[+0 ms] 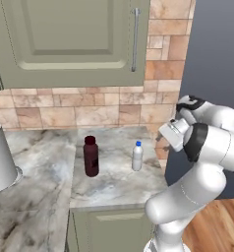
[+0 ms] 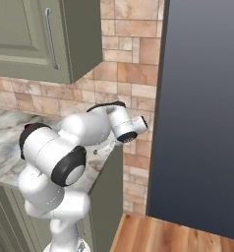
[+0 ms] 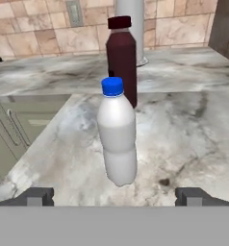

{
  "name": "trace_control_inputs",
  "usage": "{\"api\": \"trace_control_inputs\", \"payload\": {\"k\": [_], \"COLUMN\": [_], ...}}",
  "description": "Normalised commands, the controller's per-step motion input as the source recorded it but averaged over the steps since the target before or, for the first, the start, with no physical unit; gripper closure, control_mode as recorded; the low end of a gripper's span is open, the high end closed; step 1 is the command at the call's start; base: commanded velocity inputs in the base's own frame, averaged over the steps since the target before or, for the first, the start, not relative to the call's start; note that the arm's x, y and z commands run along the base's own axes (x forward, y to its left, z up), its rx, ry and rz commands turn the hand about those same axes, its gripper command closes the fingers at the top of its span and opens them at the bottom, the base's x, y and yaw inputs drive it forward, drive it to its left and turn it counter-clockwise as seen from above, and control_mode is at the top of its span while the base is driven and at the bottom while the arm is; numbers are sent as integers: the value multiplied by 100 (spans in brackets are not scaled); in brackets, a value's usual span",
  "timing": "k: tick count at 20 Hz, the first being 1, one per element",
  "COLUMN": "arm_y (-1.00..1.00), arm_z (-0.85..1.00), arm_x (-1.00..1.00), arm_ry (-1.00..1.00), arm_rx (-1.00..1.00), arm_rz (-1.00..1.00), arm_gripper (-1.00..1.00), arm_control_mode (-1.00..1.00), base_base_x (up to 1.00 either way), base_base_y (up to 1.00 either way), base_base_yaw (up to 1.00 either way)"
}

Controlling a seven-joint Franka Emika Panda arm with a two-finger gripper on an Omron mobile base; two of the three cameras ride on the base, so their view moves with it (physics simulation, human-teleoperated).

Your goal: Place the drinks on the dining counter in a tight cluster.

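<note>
Two drinks stand upright on the marble counter (image 1: 114,182) against the brick wall. The small whitish bottle with a blue cap (image 1: 137,156) (image 3: 117,139) is nearest the counter's right end. About a hand's width to its left is the stout dark maroon bottle (image 1: 91,156) (image 3: 121,60). My gripper (image 3: 116,196) is open, level with the whitish bottle's top and a short way off, its fingertips (image 3: 39,196) spread wide on either side of the bottle. In the left base view the hand (image 1: 170,133) hangs just off the counter's right end. The dining counter is out of view.
A white cylindrical container (image 1: 1,157) (image 3: 131,29) stands on the counter at the far left, behind the maroon bottle in the hand view. Green upper cabinets (image 1: 70,39) hang over the counter. A dark grey panel (image 2: 202,113) rises right of the counter's end.
</note>
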Motion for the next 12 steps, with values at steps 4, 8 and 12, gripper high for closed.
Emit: {"api": "trace_control_inputs", "payload": {"k": [4, 8, 12], "arm_y": [23, 13, 14], "arm_z": [-20, -9, -5], "arm_x": [0, 0, 0], "arm_ry": [1, 0, 2], "arm_rx": [7, 19, 20], "arm_rz": [0, 0, 0], "arm_gripper": [-100, -100, -100], "arm_control_mode": [-100, -100, -100], "base_base_x": [0, 0, 0], "base_base_y": [0, 0, 0], "base_base_yaw": [0, 0, 0]}}
